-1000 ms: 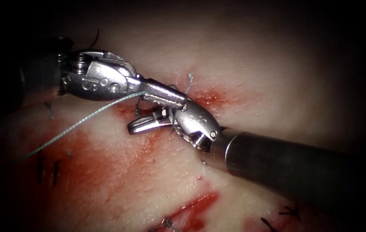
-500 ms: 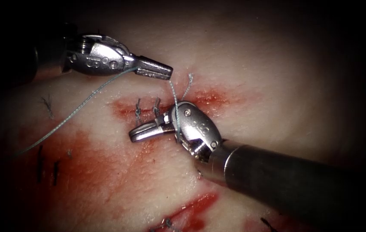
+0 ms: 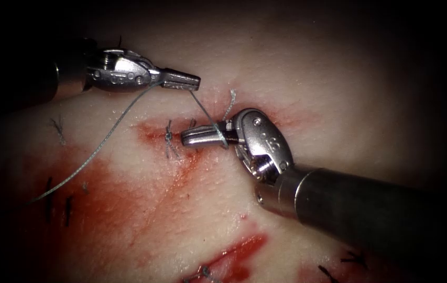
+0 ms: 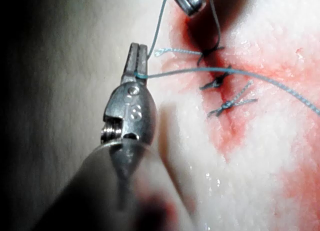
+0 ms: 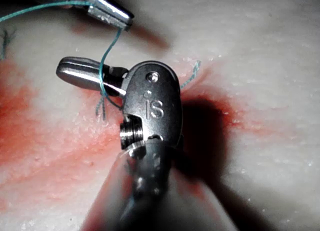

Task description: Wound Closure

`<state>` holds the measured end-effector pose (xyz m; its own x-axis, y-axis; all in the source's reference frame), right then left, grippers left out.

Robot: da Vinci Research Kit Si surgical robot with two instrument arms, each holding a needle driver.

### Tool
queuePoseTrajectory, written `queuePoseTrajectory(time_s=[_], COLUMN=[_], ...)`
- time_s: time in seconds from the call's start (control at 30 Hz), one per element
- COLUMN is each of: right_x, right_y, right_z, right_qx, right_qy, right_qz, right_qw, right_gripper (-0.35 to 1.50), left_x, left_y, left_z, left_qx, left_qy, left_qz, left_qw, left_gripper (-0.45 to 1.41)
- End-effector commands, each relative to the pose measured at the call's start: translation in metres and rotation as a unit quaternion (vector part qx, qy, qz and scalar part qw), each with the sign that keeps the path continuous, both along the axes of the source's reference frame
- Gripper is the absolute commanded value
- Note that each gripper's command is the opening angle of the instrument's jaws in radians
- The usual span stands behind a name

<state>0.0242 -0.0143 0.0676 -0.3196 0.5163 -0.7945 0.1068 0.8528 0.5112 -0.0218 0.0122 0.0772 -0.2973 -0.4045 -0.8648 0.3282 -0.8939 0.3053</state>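
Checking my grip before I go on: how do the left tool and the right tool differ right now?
The left tool grips the thread in its shut jaws; the right tool has thread wrapped around its shut jaws, and whether it grips any I cannot tell. The left tool sits above the cut, pointing right; the right tool lies over the cut, pointing left. Both are near the stitches.

Both tools are showing polished silver wrists on dark grey shafts; the right tool (image 3: 202, 137) is showing pivot screws (and stamped "IS").

Taut thread (image 3: 206, 114) bars my way between both tools (tissue (image 3: 338, 105) to the right lies open).
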Motion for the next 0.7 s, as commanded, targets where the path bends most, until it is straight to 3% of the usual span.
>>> queuePoseTrajectory(time_s=[0.03,0.17,0.33,0.5,0.6,0.7], right_x=[0.0009,0.0008,0.0008,-0.0003,-0.0014,-0.0022], right_y=[0.0004,0.0004,0.0004,0.0017,0.0026,0.0032], right_z=[0.0004,0.0004,0.0005,0.0012,0.0019,0.0024], right_qx=[0.002,0.009,0.023,0.041,0.050,0.065], right_qy=[0.002,0.002,0.003,0.001,0.000,0.000], right_qz=[0.007,0.021,0.037,0.062,0.081,0.102], right_qw=[1.000,1.000,0.999,0.997,0.995,0.993], right_gripper=[0.17,0.61,0.83,1.16,1.16,1.15], left_x=[-0.0006,-0.0013,-0.0020,-0.0020,-0.0021,-0.0021], left_y=[0.0007,0.0000,-0.0011,-0.0016,-0.0019,-0.0024], left_z=[0.0007,0.0028,0.0051,0.0063,0.0066,0.0067], left_qx=[0.000,0.005,0.012,0.018,0.019,0.013], left_qy=[-0.001,-0.008,-0.018,-0.045,-0.050,-0.034], left_qz=[-0.002,-0.011,-0.027,-0.062,-0.074,-0.117], left_qw=[1.000,1.000,0.999,0.997,0.996,0.992], left_gripper=[-0.45,-0.45,-0.45,-0.45,-0.45,-0.45])
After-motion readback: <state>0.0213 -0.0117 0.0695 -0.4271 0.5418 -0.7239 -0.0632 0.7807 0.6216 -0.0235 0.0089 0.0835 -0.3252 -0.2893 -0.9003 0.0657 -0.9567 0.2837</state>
